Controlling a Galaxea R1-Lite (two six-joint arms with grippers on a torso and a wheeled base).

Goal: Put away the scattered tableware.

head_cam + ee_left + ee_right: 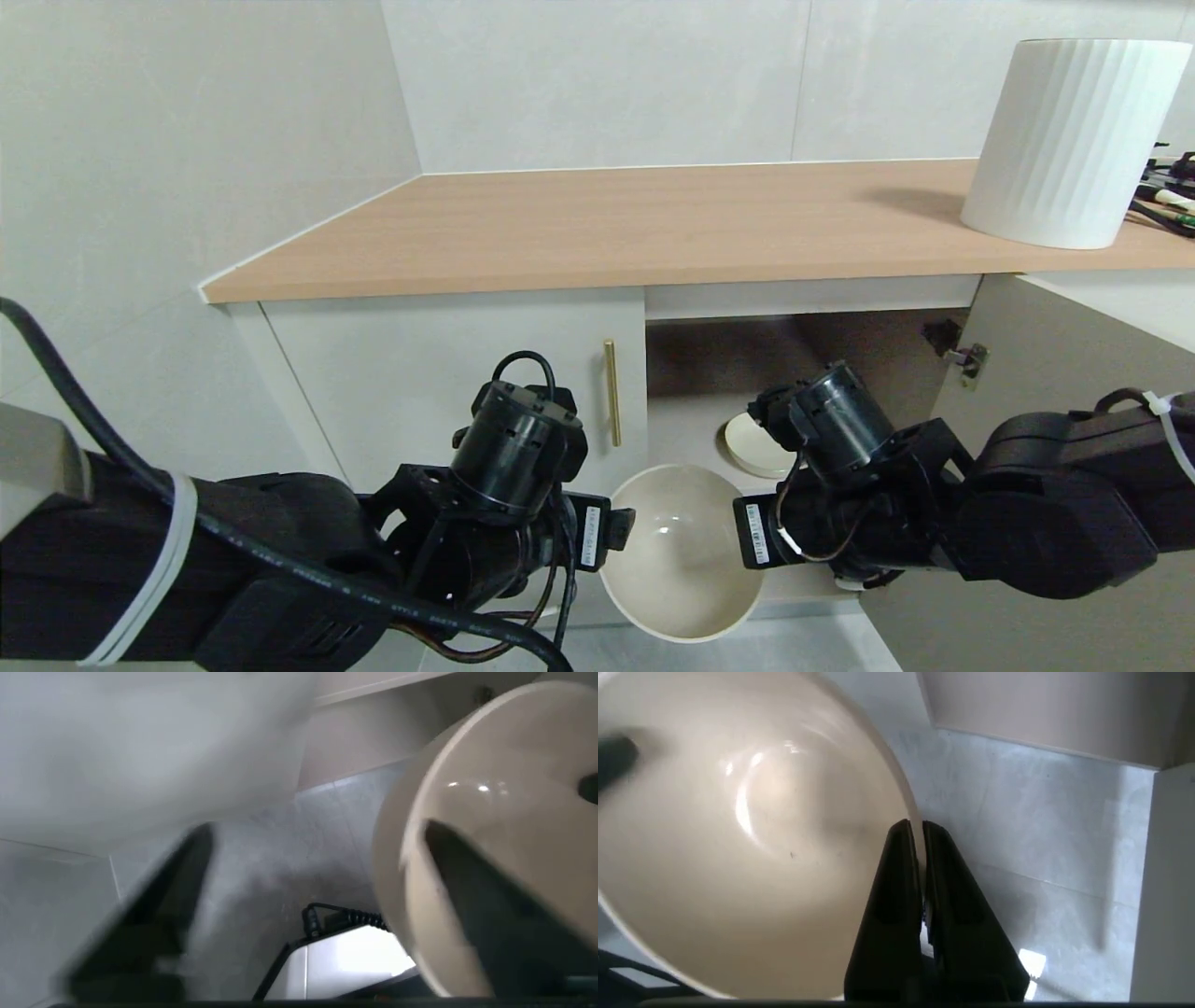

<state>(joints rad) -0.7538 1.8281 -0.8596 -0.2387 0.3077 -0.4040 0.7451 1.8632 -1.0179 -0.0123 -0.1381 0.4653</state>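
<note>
The right gripper (918, 838) pinches the rim of the cream bowl (680, 560). The left gripper (318, 840) is spread wide at the bowl's opposite side.

Right gripper (920, 833) is pinching the rim of a cream bowl (757, 812), with both black fingers (896, 882) closed tight together, one inside the wall and one outside. The bowl is sitting tilted off to one side of the fingers, its glossy inside facing the camera and catching light spots. A dark blurred shape (615, 754) is showing at the bowl's far edge; can't tell what it is. Grey tiled floor (1046, 831) is lying beyond the fingertips, with a beige cabinet panel (1046, 709) past that.
</note>
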